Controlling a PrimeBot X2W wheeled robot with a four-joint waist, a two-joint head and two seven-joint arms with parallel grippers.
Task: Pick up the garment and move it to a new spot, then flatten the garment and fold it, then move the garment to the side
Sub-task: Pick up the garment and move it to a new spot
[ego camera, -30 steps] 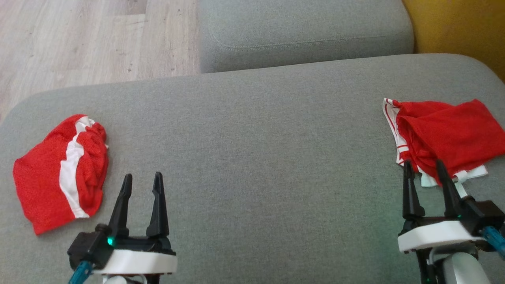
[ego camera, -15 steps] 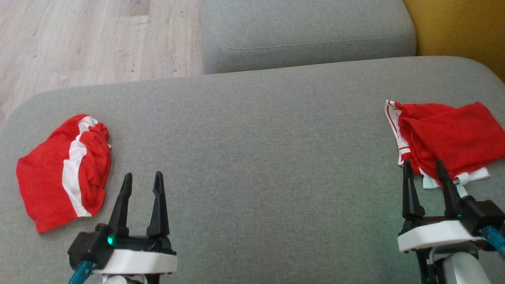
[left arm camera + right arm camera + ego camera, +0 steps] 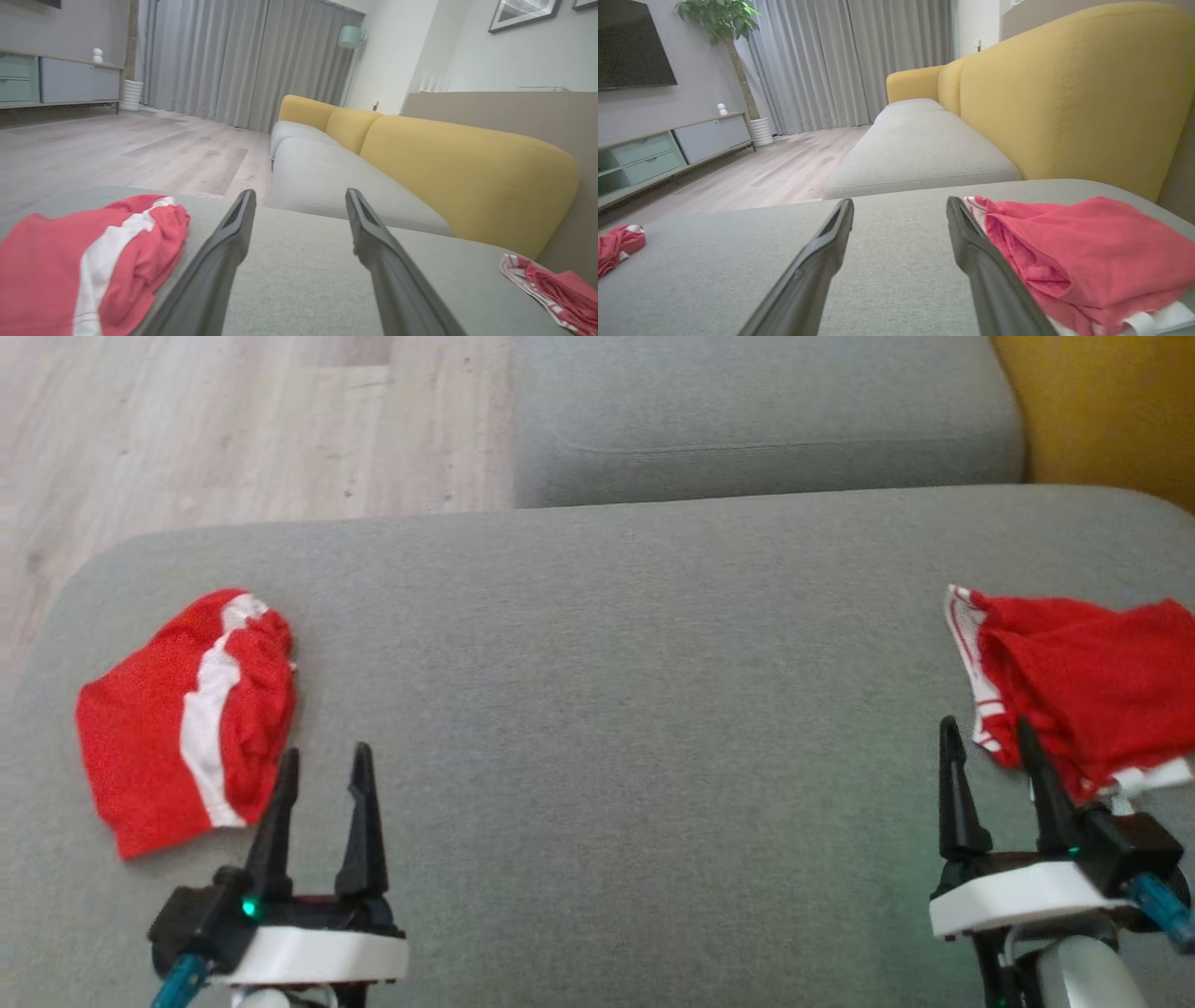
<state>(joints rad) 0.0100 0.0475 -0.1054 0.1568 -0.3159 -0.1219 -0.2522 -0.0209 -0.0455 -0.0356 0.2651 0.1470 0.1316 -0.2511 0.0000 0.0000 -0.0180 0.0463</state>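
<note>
Two red pieces on the grey woven sofa seat [image 3: 607, 709]. The striped garment [image 3: 177, 728] sits at the robot's left. It's a rumpled, roughly oblong bundle of fine mesh-looking cloth, with its long axis running from the near left up to the far right. A white stripe follows that line and the right side is bunched into folds.

The crumpled garment [image 3: 1092, 700] is at the far right, lying crosswise. Its red-and-white striped band is at the end facing the middle of the seat, and some white trim pokes out at the near edge. Its right part is cut off by the head view's frame, so I can't make out its full shape.

The left pincer [image 3: 323, 761] is spread wide with nothing in it, just right of the striped garment. The right pincer [image 3: 987, 728] is also spread and empty. Its outer finger overlaps the crumpled garment's near edge in the head view, and I can't tell if it's actually touching.

There's a mustard backrest [image 3: 1064, 93] behind and pale wood floor [image 3: 187, 429] beyond
</note>
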